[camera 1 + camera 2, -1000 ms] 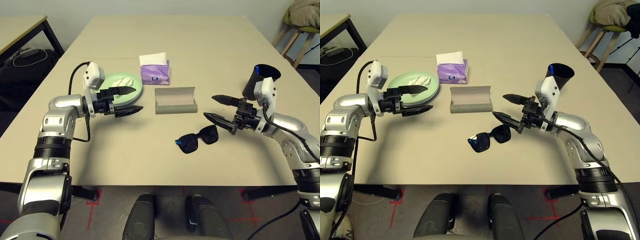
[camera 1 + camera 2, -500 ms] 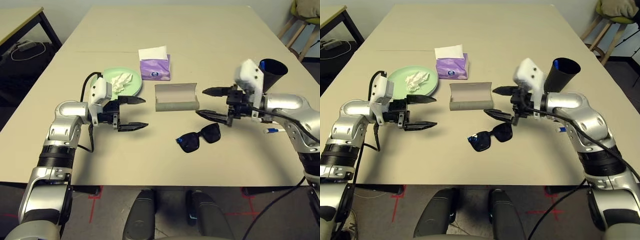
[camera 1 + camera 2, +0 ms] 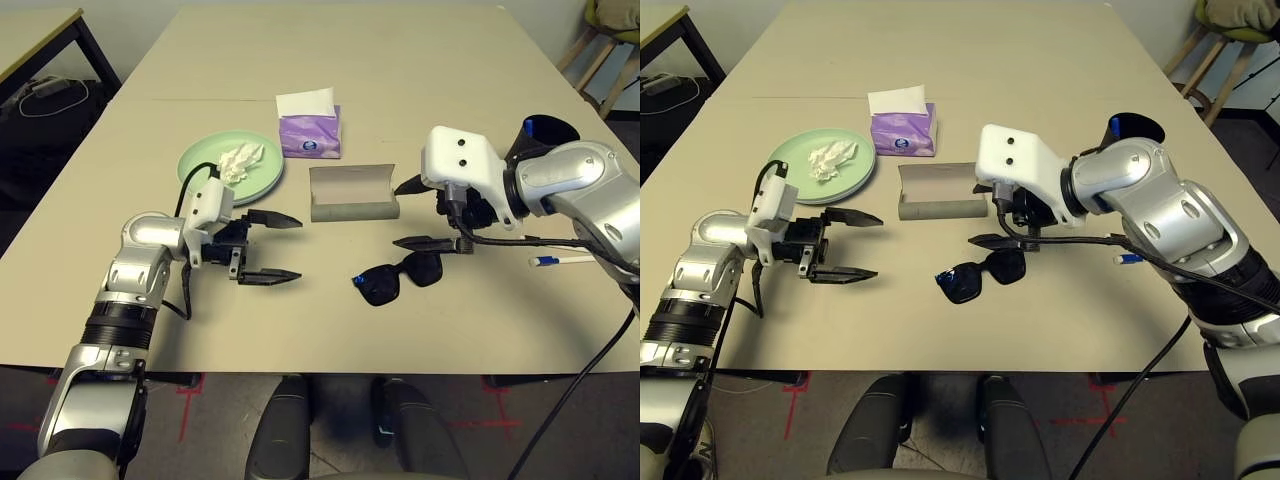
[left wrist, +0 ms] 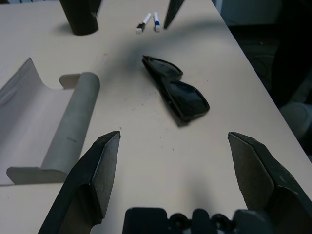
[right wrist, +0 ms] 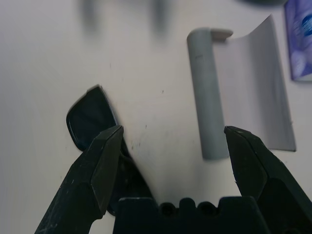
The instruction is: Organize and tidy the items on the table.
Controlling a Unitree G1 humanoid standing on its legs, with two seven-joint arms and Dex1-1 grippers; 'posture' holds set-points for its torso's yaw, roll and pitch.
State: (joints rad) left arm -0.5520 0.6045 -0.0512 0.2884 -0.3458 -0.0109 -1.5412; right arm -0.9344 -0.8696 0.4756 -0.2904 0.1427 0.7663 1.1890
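Both hands have swung inward since a second ago — the right hand now hangs over the folded black sunglasses, the left hand beside them. Both are spread wide, empty. The grey oblong glasses case lies open just behind on the beige tabletop — likely where the sunglasses belong. No writing is legible on the purple tissue box

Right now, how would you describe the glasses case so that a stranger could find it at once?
On the big beige table, look just in front of the purple tissue box. The glasses case lies there, open and empty. It is the only grey, oblong thing, with its lid standing up; the black sunglasses lie nearer.
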